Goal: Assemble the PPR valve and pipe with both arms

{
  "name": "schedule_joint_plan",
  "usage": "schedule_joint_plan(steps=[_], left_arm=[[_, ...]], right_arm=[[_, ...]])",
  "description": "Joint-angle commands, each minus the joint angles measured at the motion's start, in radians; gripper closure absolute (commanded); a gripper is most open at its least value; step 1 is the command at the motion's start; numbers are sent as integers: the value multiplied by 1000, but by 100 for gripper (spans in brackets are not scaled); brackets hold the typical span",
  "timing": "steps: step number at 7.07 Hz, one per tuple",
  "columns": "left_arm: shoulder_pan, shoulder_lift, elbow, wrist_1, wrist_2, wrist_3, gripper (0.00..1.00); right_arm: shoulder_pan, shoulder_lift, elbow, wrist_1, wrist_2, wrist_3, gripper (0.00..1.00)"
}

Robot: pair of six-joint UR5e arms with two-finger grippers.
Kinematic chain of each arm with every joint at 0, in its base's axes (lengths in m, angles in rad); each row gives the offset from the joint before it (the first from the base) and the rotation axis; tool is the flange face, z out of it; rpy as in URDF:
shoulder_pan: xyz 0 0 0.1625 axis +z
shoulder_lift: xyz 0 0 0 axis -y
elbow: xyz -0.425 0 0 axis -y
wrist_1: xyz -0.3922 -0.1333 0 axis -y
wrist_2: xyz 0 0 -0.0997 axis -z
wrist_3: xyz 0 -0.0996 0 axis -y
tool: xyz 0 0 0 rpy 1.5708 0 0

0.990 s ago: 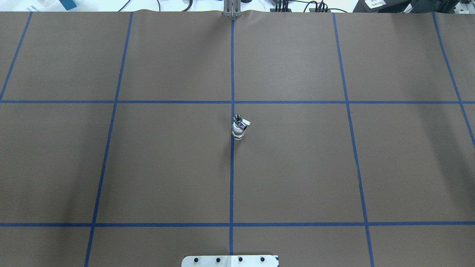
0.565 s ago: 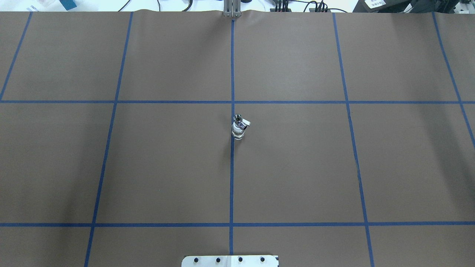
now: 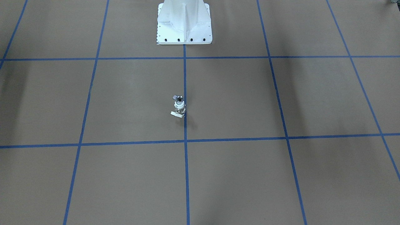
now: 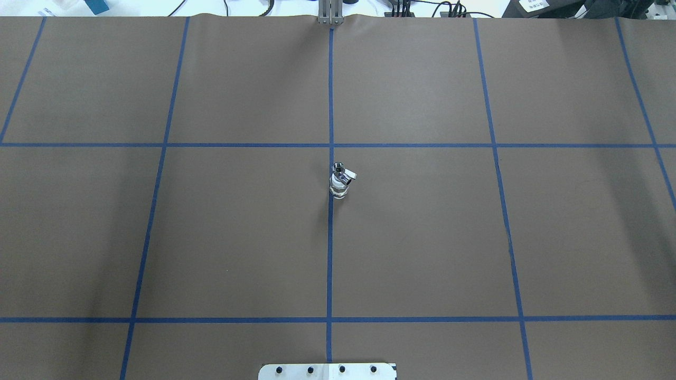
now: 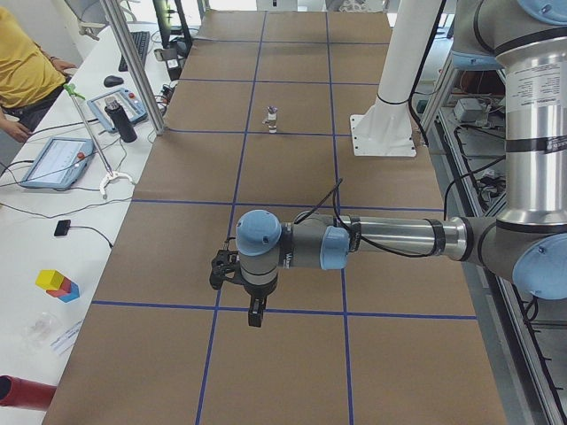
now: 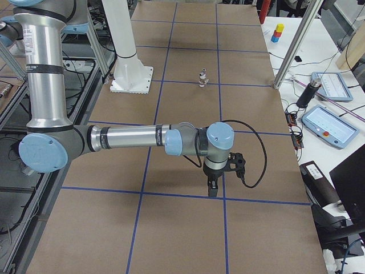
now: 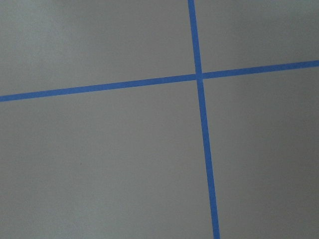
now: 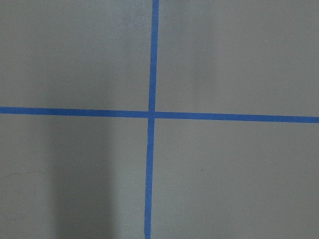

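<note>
Left gripper [image 5: 255, 316] and right gripper [image 6: 213, 190], aperture not discernible, hang well apart from valve [image 4: 339, 186].

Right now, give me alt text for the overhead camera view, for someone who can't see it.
A small PPR valve stands upright in the middle of a brown table, at the centre line of its blue tape grid, a silver metal fitting at its top. A white bolted plate shows at the bottom edge.

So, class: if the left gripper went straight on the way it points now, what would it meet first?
Probably the brown table cover, near a blue tape crossing; the left gripper points down.
</note>
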Motion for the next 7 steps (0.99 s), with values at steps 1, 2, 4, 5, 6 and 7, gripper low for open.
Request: schedule_joint_plan(steps=[1,2,4,5,6,7], left_arm=[[0,2,0,1,0,0,0],[0,2,0,1,0,0,0],[1,5,0,-1,0,0,0],[1,5,0,1,0,0,0],[1,5,0,1,2,1,0],[1,5,0,1,0,0,0]], right_arm=[[0,-1,0,0,-2,1,0],[-3,-2,0,0,-4,1,0],[-3,-2,-2,-1,-2,9,0],[-4,-2,-6,-1,-4,9,0],[-4,-2,-8,-1,-4,7,0],[-4,-2,-11,-1,-4,7,0]])
